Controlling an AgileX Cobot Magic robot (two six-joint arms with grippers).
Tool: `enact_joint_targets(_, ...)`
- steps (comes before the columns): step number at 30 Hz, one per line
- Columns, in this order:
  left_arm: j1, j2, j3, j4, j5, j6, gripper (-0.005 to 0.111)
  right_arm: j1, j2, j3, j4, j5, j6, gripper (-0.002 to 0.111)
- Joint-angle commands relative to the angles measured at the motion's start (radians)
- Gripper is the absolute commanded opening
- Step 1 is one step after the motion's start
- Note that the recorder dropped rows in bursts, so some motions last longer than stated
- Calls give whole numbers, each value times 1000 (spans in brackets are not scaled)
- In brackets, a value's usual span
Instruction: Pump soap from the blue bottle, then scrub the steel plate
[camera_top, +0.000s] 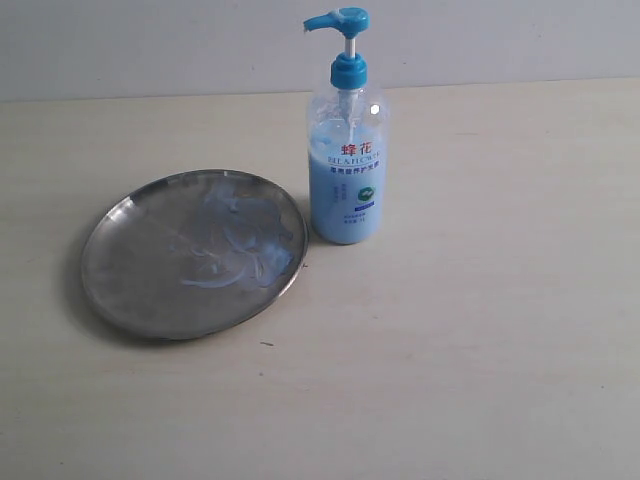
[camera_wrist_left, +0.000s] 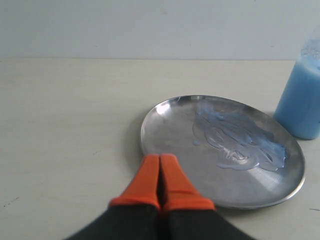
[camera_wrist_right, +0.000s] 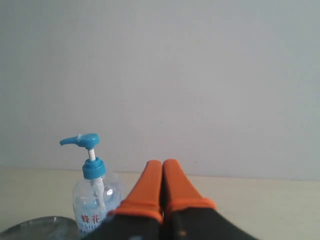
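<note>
Steel plate (camera_top: 120, 260): round, shallow, shiny grey, low rim, lying flat on the pale desk (camera_top: 480, 330), left of centre in the exterior view. Surface is dull-reflective with faint scuffing.

Soap (camera_top: 235, 235): pale bluish-white, glossy, smeared in curved streaks and swirls over the half of the plate nearer the bottle. The other half is bare metal. From the left wrist view the smears look like one wet, irregular patch with thicker white edges.

Blue bottle (camera_top: 347, 190): tall clear plastic, upright on the desk, just beside the plate's rim on its right in the exterior view; can't tell if they touch. Light-blue liquid fills the lower part and the upper part is clear. The label has red Chinese characters over smaller print. The bright blue pump head (camera_top: 340, 20) is on a white stem with the nozzle pointing left, toward the plate side.

Left claw (camera_wrist_left: 160, 157): orange tips pressed together, closed, gripping nothing. It is well above the desk and short of the plate.

Right claw (camera_wrist_right: 162, 162): orange tips together, closed and empty, well apart from the bottle, with a grey wall (camera_wrist_right: 200, 75) behind.
</note>
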Motion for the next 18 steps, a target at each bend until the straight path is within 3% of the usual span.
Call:
enact_joint_targets(1, 3, -4, 2, 2, -6, 4, 0, 4, 4, -8, 7, -58, -9, 0)
enact_joint_targets(10, 3, -4, 2, 2, -6, 4, 0, 26, 116, -21, 7, 12, 15, 0)
enact_joint_targets(18, 3, -4, 2, 2, -6, 4, 0, 140, 334, -168, -139, 33, -96, 5)
